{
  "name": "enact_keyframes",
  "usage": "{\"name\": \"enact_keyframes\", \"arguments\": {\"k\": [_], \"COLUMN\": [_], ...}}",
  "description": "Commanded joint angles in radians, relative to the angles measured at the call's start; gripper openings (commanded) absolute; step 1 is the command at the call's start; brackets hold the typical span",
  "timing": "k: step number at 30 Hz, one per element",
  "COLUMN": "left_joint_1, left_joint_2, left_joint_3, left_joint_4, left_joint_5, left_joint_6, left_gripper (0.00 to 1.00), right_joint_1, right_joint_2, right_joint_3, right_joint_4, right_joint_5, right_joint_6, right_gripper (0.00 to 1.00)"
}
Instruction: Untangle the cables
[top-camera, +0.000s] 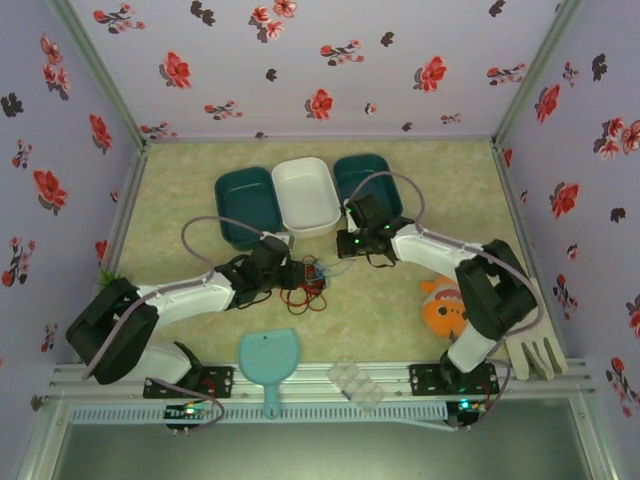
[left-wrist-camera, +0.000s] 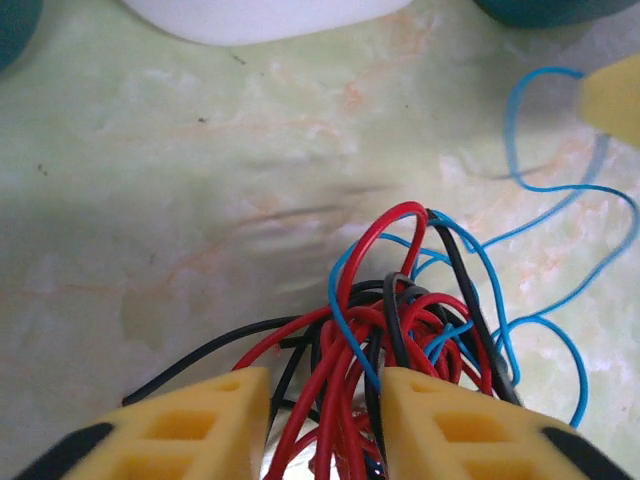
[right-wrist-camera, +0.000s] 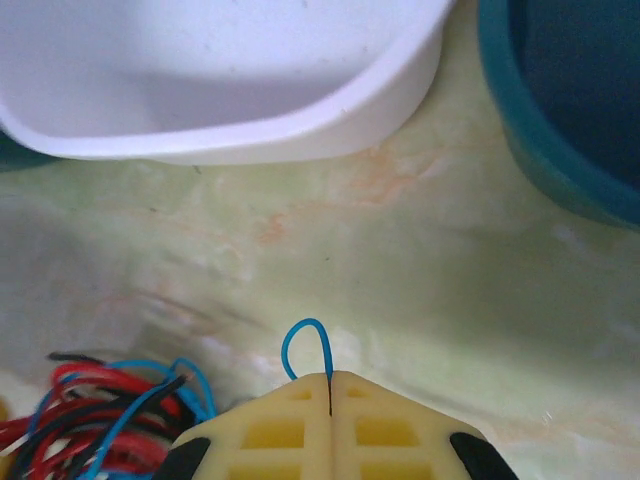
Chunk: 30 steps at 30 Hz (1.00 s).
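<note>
Yellow fingers (right-wrist-camera: 270, 430) of the right gripper (right-wrist-camera: 330, 385) are pressed flat together, with a small loop of the blue cable (right-wrist-camera: 305, 345) pinched at the tips. On the left gripper (left-wrist-camera: 325, 400), the fingers are set either side of the tangle (left-wrist-camera: 400, 330) of red, black and blue strands; whether it's actually clamped can't be told. Overhead, the tangle is seen mid-table, near the white tub (top-camera: 305, 195), with both grippers close by. The left wrist view adds that blue is strung rightward from the knot to the right fingertip, so a pull along that line seems likely.
</note>
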Motion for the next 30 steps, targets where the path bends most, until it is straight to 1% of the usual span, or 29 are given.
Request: {"name": "enact_keyframes", "arguments": {"k": [1,4,7,10,14,18,30], "left_joint_1": [-0.006,-0.006,-0.005,-0.006,-0.006,-0.006,-0.006], "left_joint_2": [0.019,0.026,0.029,0.032,0.042,0.045,0.041], "left_joint_3": [0.011,0.008,0.006,0.002,-0.002,-0.006,-0.019], "left_joint_4": [-0.011,-0.016,-0.026,-0.037,-0.044,-0.047,-0.049], "left_joint_5": [0.003,-0.001,-0.006,-0.006,-0.006,-0.006,-0.005], "left_joint_6": [-0.004,-0.01,-0.014,-0.014,-0.017,-0.023,-0.036], "left_gripper": [0.23,0.12,0.05,0.0,0.0,0.0,0.0], "right_joint_1": [0.01,0.01,0.011,0.012,0.012,0.012,0.009], "right_joint_2": [-0.128,-0.221,-0.304,-0.374,-0.446,-0.479,-0.451], "right_joint_3": [0.002,0.023,0.058,0.108,0.181,0.258,0.544], "right_joint_4": [-0.067,-0.148,-0.237,-0.321,-0.402,-0.446,-0.499], "right_joint_5": [0.041,0.076,0.125,0.181,0.258,0.305,0.455], "right_joint_6": [-0.012,-0.022,-0.031,-0.04,-0.05,-0.064,-0.17], "right_gripper": [0.0,0.0,0.0,0.0,0.0,0.0,0.0]}}
